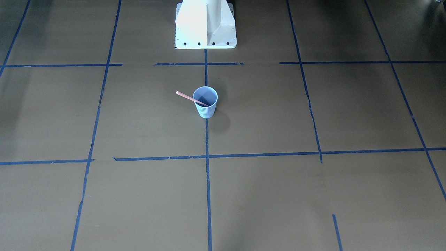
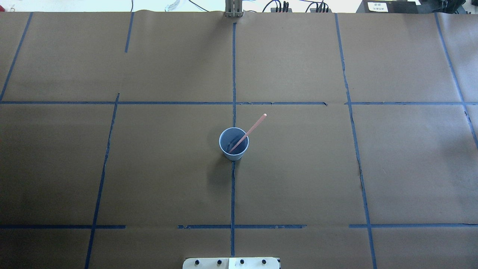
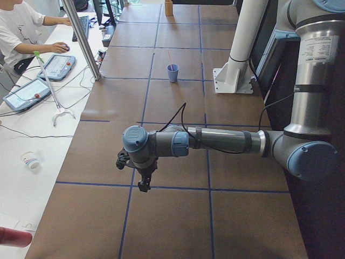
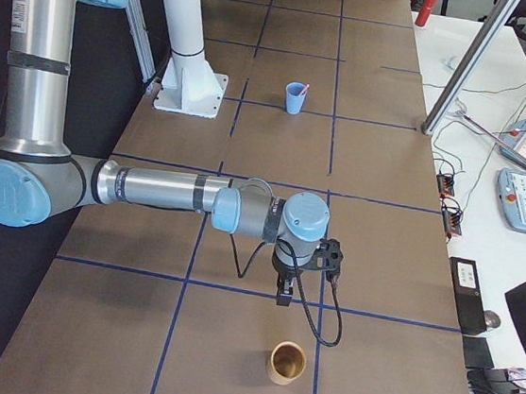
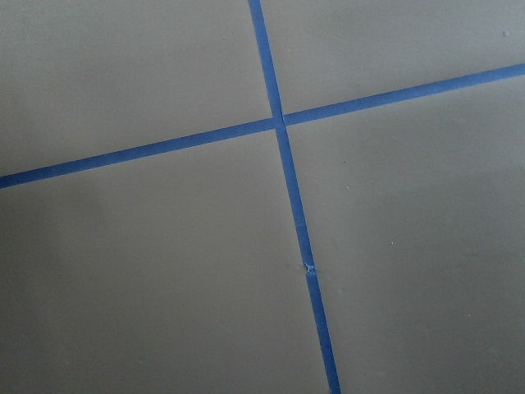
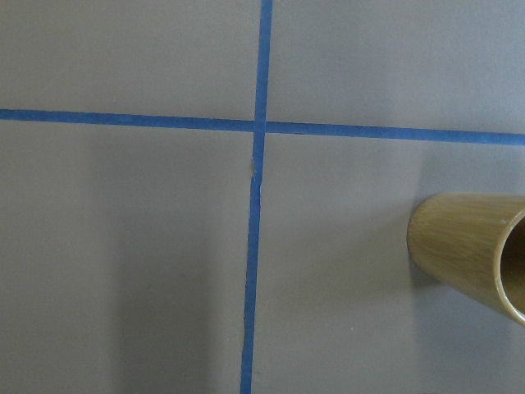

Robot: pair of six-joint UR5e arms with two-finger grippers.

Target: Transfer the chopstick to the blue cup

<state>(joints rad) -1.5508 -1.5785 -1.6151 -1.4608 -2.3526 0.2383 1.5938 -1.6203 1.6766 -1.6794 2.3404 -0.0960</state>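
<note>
Blue cup [image 2: 234, 155] stands upright on the centre tape line [image 2: 233, 194], mid-table [image 2: 298, 179], well apart from every edge. Chopstick [image 2: 254, 126] is in it — lower end inside, shaft against the rim, tip tilted toward the robot's right. Left gripper [image 3: 143, 185] hangs near one table end, right gripper [image 4: 284, 295] near the other, beside a tan wooden cup [image 4: 287, 362] — both well apart from the blue cup. Whether either is parted or closed, cannot tell.

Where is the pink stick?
In the overhead view the chopstick leans inside the blue cup, mid-table on the centre tape line, top tilted right.
</note>
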